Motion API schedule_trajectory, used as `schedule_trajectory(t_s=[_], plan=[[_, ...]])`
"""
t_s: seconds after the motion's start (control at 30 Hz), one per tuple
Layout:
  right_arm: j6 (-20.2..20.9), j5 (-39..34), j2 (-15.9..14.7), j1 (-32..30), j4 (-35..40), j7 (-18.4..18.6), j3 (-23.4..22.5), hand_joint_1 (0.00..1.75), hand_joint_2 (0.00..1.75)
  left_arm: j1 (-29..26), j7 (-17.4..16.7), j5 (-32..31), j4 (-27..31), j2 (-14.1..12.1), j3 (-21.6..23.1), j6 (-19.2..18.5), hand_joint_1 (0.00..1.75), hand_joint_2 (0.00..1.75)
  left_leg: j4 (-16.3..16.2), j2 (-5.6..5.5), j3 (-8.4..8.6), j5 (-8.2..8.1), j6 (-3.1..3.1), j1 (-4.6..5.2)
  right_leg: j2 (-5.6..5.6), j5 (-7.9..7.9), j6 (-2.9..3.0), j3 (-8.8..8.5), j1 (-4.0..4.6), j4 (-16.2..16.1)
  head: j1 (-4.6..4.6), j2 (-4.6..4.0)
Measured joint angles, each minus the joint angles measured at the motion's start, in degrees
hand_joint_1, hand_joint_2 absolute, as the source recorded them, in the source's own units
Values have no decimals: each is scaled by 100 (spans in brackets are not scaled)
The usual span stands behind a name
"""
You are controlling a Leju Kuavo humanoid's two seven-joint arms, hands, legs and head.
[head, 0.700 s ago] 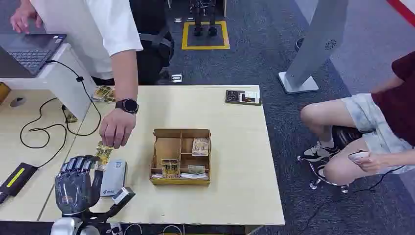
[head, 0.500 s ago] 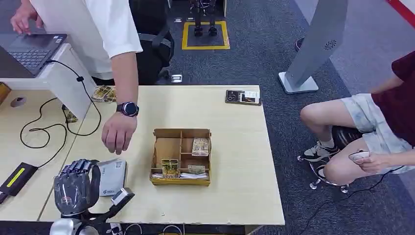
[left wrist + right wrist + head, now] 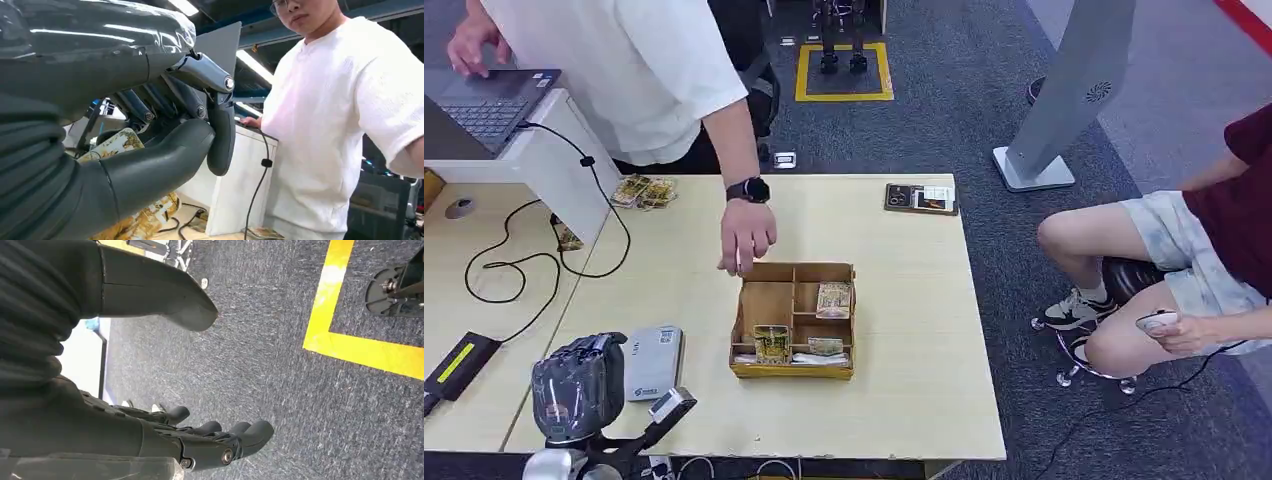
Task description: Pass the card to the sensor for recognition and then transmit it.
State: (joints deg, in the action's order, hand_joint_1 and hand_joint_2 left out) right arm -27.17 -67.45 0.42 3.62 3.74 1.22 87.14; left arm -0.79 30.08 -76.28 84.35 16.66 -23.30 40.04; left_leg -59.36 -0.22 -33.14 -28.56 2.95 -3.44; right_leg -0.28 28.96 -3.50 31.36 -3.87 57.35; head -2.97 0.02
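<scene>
Lower left of your head view: left hand [image 3: 579, 385] grips one card [image 3: 116, 145], mostly hidden by fingers. One sensor [image 3: 654, 362] beside it. Right hand [image 3: 165, 435] empty, fingers apart.

Left hand [image 3: 579, 387] raised, fingers curled, apparently around a card [image 3: 116, 145]; right hand [image 3: 165, 432] hanging, fingers apart.

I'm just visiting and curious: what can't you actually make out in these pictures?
- Card in the left hand: the wrist view shows a gold-patterned card behind the thumb, mostly covered by the fingers; its print is unreadable.
- Head view: the back of that hand hides the card.
- Sensor label: too small to read.
- Cards in the wooden box: too small to read.
- Right hand: hangs over carpet, fingers apart.
</scene>
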Motion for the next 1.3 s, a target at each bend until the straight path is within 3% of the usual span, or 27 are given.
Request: schedule_trajectory(t_s=[1.3], plan=[[0,-7,0,2,2,-20,33,0,175,0,155,140,0,2,-138,0,175,175,0,1,0,0,0,0,1,0,0,1,0,0,0,0]])
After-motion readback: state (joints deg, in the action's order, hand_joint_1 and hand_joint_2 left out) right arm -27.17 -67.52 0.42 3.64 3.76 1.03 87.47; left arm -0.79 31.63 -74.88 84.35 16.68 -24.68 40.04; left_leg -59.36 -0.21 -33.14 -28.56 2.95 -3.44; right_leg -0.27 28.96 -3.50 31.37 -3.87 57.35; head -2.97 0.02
